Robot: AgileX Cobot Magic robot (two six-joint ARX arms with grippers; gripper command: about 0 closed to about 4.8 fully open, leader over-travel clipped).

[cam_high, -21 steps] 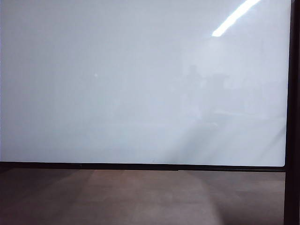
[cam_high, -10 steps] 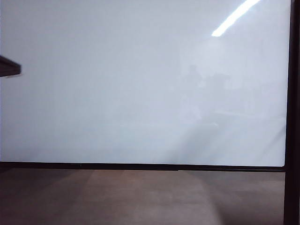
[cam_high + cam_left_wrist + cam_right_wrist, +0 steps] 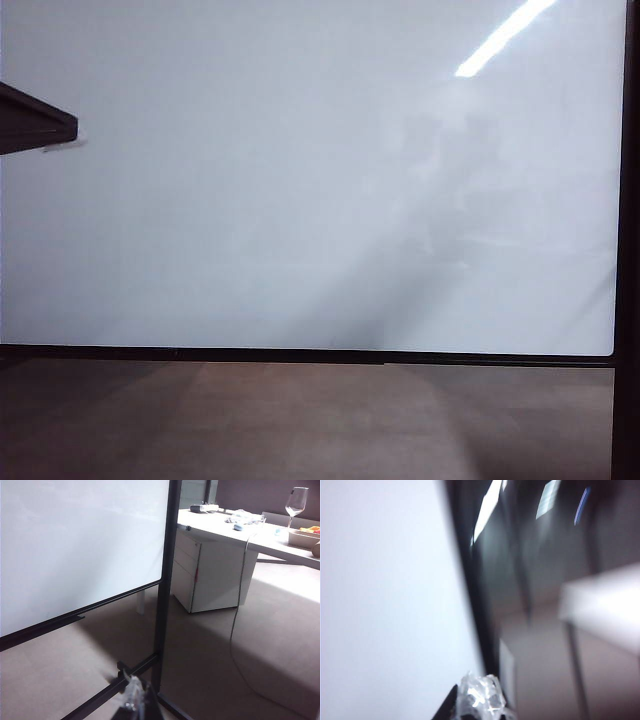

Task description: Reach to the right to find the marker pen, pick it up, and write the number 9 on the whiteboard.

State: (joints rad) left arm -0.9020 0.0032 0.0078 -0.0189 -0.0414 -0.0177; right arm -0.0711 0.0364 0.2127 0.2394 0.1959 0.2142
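I see the whiteboard [image 3: 300,180] filling the exterior view, blank, no marker pen anywhere. At 9 o'clock the left arm [image 3: 35,125] enters; the left gripper [image 3: 135,700] I cannot judge. The right gripper [image 3: 480,700] is closed, beside the frame [image 3: 470,605].

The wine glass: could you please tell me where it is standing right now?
In the left wrist view, the wine glass stands upright on the white desk beyond the whiteboard, toward the right edge of the view, just behind a beige basket.
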